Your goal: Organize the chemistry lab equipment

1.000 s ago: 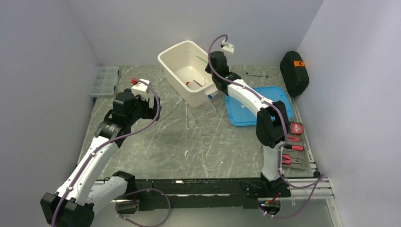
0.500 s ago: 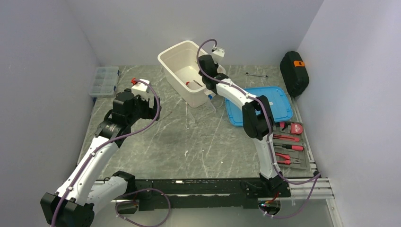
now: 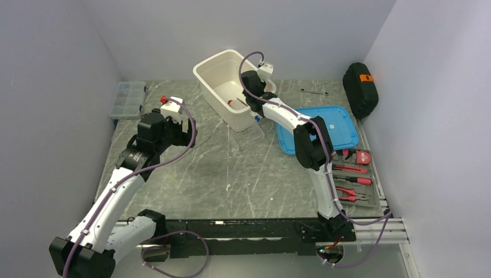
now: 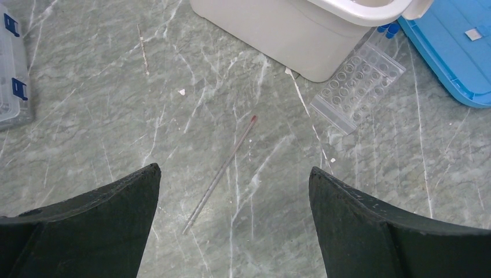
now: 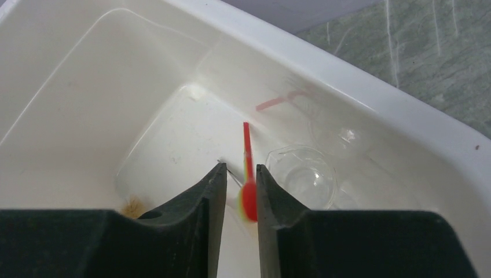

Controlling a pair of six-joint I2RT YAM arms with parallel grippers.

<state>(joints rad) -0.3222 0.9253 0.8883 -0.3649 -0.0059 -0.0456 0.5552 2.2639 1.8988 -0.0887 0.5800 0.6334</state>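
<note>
My right gripper (image 5: 239, 179) hangs over the white bin (image 3: 215, 62), jaws open by a narrow gap. A blurred red-and-green stick (image 5: 248, 174) lies in that gap against the right finger, clear of the left one. In the bin lie a clear beaker (image 5: 304, 174), a translucent squeeze bottle with a red bent nozzle (image 5: 278, 101) and tan brush bristles (image 5: 132, 204). My left gripper (image 4: 231, 174) is open wide above a thin rod with a red tip (image 4: 220, 168) on the table. A clear tube rack (image 4: 358, 87) and blue-capped vials (image 4: 388, 28) sit beside the bin.
A blue lid (image 3: 341, 124) lies right of the bin. A tray of red-handled tools (image 3: 359, 179) runs along the right edge, with a black case (image 3: 360, 87) behind it. A clear organizer box (image 3: 127, 98) stands at the far left. A small metal piece (image 3: 314, 91) lies near the back wall.
My right arm has moved lower over the bin, and its jaws have parted from shut. The left arm has not moved.
</note>
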